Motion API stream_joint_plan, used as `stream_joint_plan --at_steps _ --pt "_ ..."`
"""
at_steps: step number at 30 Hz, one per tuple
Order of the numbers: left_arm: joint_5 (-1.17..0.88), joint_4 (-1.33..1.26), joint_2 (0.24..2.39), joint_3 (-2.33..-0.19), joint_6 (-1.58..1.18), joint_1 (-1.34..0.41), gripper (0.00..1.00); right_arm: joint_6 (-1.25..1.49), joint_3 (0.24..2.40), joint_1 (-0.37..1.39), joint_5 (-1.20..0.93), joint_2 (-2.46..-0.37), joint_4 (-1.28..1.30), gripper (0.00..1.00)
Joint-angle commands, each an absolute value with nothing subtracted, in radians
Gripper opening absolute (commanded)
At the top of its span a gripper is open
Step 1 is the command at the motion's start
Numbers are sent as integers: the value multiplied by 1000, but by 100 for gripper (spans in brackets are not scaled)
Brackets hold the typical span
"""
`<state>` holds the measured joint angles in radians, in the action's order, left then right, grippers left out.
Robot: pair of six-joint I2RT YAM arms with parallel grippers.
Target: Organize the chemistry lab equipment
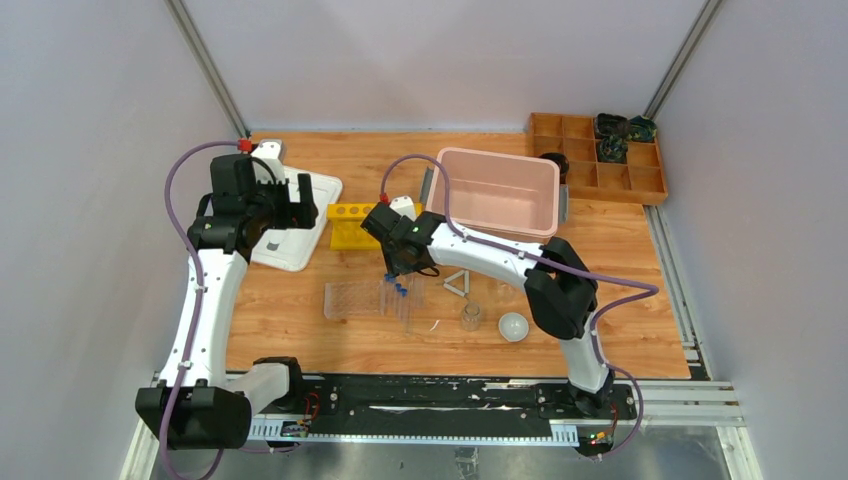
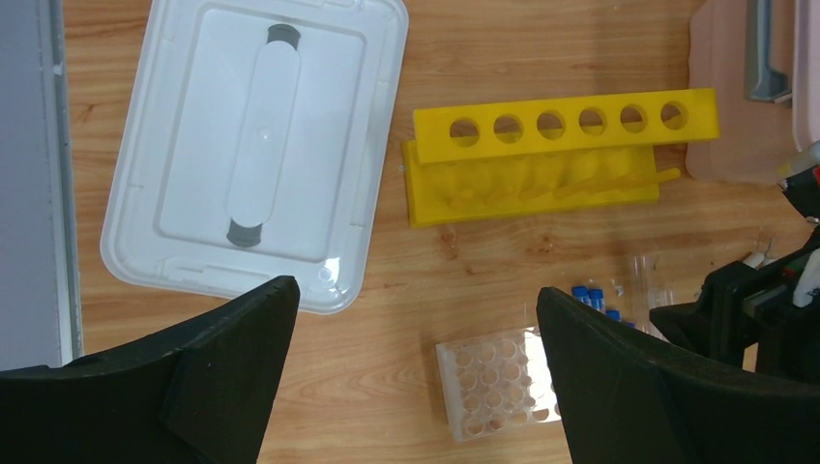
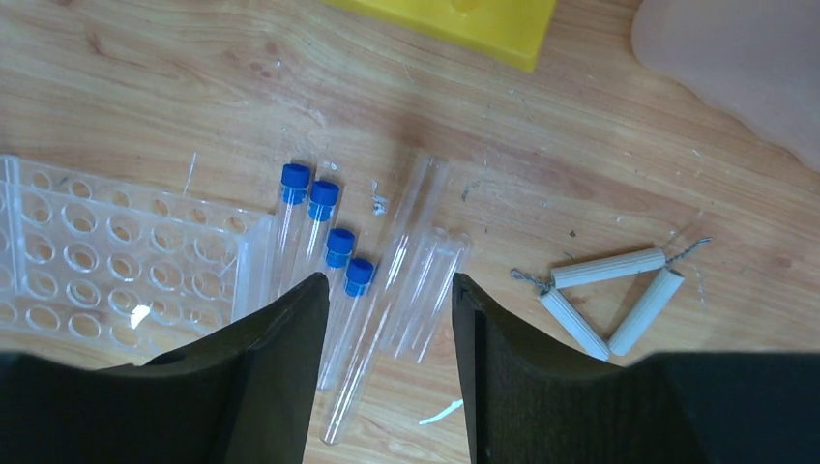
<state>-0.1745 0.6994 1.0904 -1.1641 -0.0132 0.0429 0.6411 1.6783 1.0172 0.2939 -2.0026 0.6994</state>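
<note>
At the near middle of the table, your right gripper (image 3: 389,290) hangs with fingers spread over four small clear blue-capped tubes (image 3: 324,237). These lie flat just beside the clear plastic tube rack (image 3: 97,261). Centre on one tube only and avoid the loose uncapped clear tubes (image 3: 411,208) alongside. Farther back, your left gripper (image 2: 416,290) hovers with fingers apart, holding nothing.

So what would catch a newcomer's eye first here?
Probably the bright yellow rack at the middle of the table and the pink tub just right of it. Then four blue-capped tubes lying loose beside the clear rack, with the right pincer open above them.
</note>
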Motion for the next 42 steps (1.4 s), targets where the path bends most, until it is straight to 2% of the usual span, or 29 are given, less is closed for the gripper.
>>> stream_joint_plan --at_steps 1,32,42 --pt "-190 721 1068 -1187 -10 49 100 698 1712 1019 344 -2056 684 53" --pt "-251 725 1039 -1175 -24 49 100 735 1654 959 345 -2168 570 41" --pt "-270 726 1024 -1176 -23 49 100 758 1645 963 338 -2175 552 22"
